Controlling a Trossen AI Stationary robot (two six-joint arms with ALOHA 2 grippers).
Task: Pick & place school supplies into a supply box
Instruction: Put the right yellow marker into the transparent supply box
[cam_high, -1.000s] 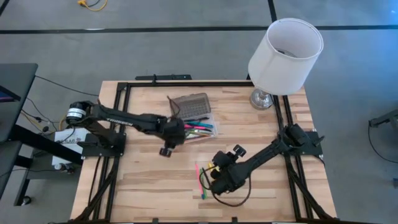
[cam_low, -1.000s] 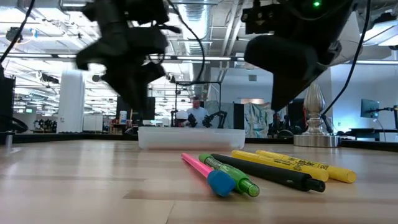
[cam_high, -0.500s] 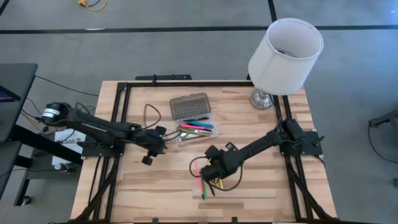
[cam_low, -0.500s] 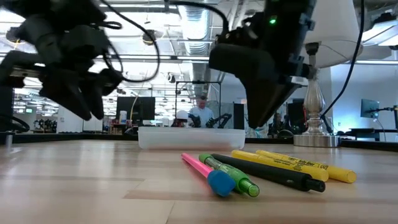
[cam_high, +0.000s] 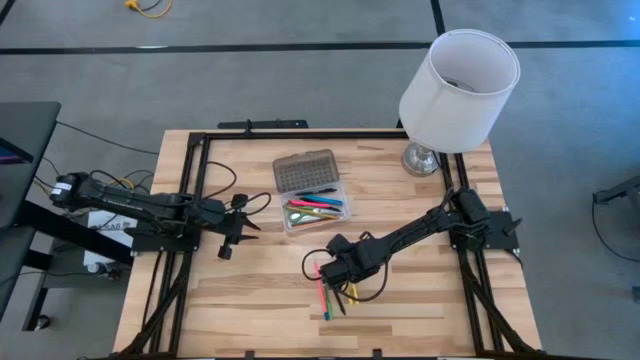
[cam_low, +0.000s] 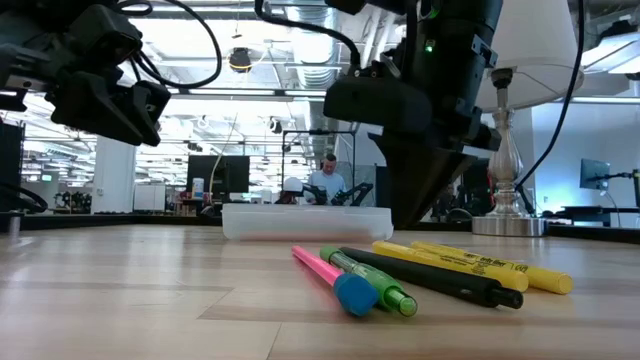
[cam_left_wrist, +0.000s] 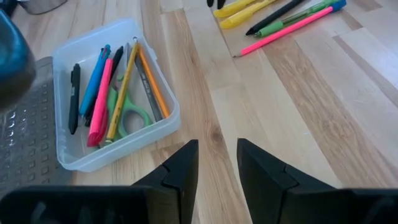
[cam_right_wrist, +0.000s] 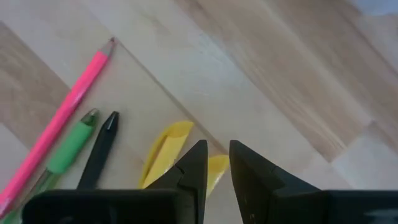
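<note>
The supply box (cam_high: 316, 211), a clear case with its ribbed lid (cam_high: 305, 170) swung open, lies mid-table. In it are several pens and the green-handled scissors (cam_left_wrist: 127, 116). Pink (cam_right_wrist: 62, 129), green (cam_right_wrist: 67, 150), black (cam_right_wrist: 99, 149) and yellow (cam_right_wrist: 163, 154) pens lie side by side on the wood near the front. My right gripper (cam_high: 331, 272) points steeply down over their far ends. It is open by a narrow gap (cam_right_wrist: 214, 163), with a yellow pen showing below it. My left gripper (cam_left_wrist: 217, 165) hangs open and empty over the table's left part.
A white lamp (cam_high: 458, 78) stands on its metal foot (cam_high: 421, 158) at the far right corner. Black frame rails (cam_high: 190, 200) run along the table's left, right and far sides. Bare wood lies between the box and the left rail.
My left gripper has drawn back from the box toward the table's left edge and tipped up nearer to level. My right gripper has shifted a little toward the left over the loose pens, sunk slightly and tipped more steeply downward. The pens have stayed put.
</note>
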